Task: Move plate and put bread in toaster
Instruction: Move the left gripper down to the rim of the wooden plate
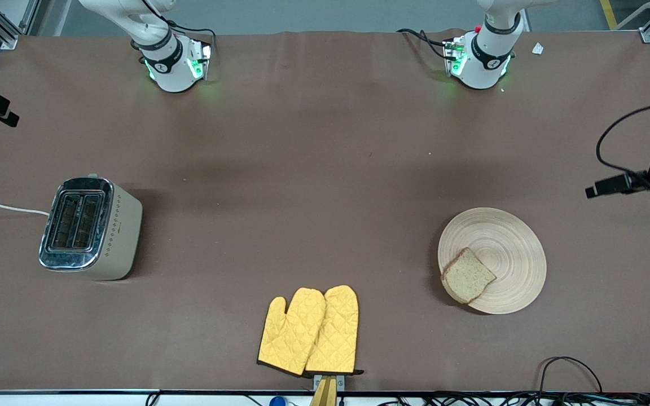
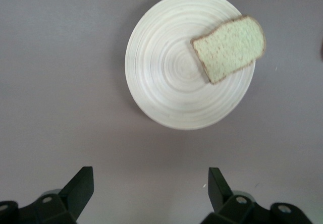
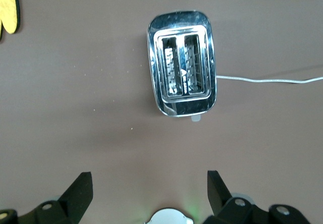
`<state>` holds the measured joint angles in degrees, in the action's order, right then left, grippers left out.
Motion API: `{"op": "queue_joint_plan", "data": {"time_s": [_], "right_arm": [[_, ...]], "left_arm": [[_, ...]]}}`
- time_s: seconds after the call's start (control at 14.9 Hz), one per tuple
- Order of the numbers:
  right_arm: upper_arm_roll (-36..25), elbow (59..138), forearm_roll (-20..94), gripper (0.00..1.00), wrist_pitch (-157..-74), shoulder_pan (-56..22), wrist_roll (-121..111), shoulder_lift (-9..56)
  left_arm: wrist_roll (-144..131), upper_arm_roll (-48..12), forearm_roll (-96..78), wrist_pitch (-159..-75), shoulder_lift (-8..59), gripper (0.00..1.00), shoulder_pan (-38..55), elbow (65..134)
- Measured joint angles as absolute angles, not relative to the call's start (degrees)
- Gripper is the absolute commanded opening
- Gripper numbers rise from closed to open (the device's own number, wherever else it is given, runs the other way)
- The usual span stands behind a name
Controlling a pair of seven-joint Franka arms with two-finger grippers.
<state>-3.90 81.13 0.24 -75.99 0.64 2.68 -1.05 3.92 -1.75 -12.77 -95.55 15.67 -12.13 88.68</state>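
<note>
Bread (image 1: 468,276): lying on plate (image 1: 505,248), overhanging its rim.
Toaster (image 1: 89,228): upright, slots apparently empty.
Left gripper (image 2: 150,193): wide, above surface beside plate.
Right gripper (image 3: 149,193): wide, near toaster, holding nothing.

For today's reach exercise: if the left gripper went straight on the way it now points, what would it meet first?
Probably bare table: the open left gripper points down at it, with the plate just ahead.
</note>
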Motion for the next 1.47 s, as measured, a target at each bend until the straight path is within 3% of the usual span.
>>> {"op": "queue_joint_plan", "data": {"time_s": [0.27, 0.87, 1.47], "right_arm": [[-3.7, 81.1, 0.2, 1.0, -75.1, 0.6, 2.7, -1.2], [-4.1, 81.3, 0.2, 1.0, -74.6, 0.7, 2.6, -1.2], [-3.8, 81.7, 0.2, 1.0, -79.0, 0.3, 2.6, -0.4]], "left_arm": [[13.3, -1.7, -19.2, -103.9, 25.4, 1.0, -17.2, 88.5], [31.5, -1.7, -36.5, -106.1, 41.3, 1.0, -23.5, 87.9], [36.3, -1.9, -47.5, -106.2, 48.3, 0.69, -23.7, 85.5]]}}
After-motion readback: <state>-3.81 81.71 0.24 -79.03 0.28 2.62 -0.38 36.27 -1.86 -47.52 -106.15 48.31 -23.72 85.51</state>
